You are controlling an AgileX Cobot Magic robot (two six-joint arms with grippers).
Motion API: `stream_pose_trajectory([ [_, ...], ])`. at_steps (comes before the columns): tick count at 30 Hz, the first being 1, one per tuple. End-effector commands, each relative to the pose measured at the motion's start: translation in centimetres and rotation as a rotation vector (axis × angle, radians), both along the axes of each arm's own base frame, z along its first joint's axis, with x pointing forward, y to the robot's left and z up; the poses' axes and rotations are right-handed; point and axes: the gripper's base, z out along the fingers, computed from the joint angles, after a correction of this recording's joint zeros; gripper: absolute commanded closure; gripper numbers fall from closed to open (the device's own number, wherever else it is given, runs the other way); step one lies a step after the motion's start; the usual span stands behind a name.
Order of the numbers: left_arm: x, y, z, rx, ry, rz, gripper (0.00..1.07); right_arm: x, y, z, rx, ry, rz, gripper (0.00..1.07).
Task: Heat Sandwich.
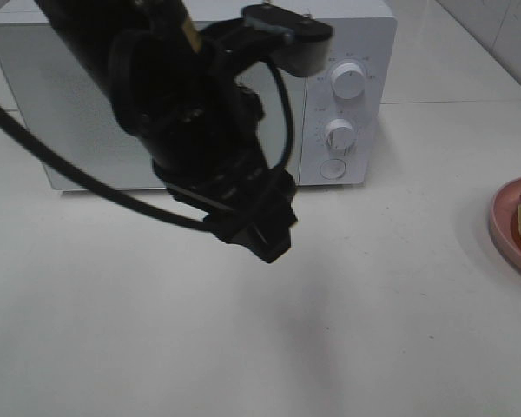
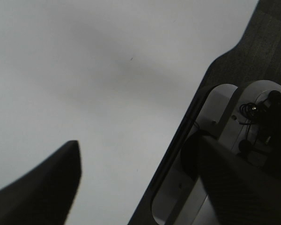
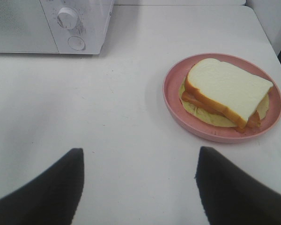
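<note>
Sandwich: the sandwich [image 3: 225, 91] lies on the pink plate [image 3: 175, 110], at three o'clock on the white table [image 1: 373, 287], well apart from the microwave [image 1: 365, 35] at twelve.
Left gripper: left gripper [image 2: 138, 180] spread wide, empty, above the table edge.
Right gripper: right gripper [image 3: 138, 183] released, fingers apart, nothing between them, short of the plate.

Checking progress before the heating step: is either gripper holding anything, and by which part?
Nothing is held. Both the left gripper and right gripper are open; the sandwich lies untouched on the pink plate.
</note>
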Motion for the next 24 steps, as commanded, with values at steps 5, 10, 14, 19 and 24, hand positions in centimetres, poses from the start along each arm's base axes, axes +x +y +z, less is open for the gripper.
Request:
stream_pose_trajectory([
  [5,3.2,6.4,1.3,0.083,0.1,0.257,0.24,-0.3,-0.1,-0.1,-0.005,-0.028,-0.004,0.4],
  [10,4.5,11.4,2.5,0.08,0.116,0.412,0.24,-0.3,-0.1,-0.1,-0.005,-0.028,-0.004,0.4],
  [14,4.6,15.9,3.3,0.07,0.102,0.545,0.24,-0.3,-0.1,-0.1,-0.005,-0.028,-0.004,0.4],
  [19,2.7,22.9,3.8,0.117,0.078,0.754,0.25,-0.3,-0.1,-0.1,-0.005,-0.028,-0.004,0.43],
  [24,-0.9,27.8,4.2,0.141,0.032,0.941,0.25,-0.3,-0.1,-0.1,-0.005,-0.028,-0.004,0.43],
])
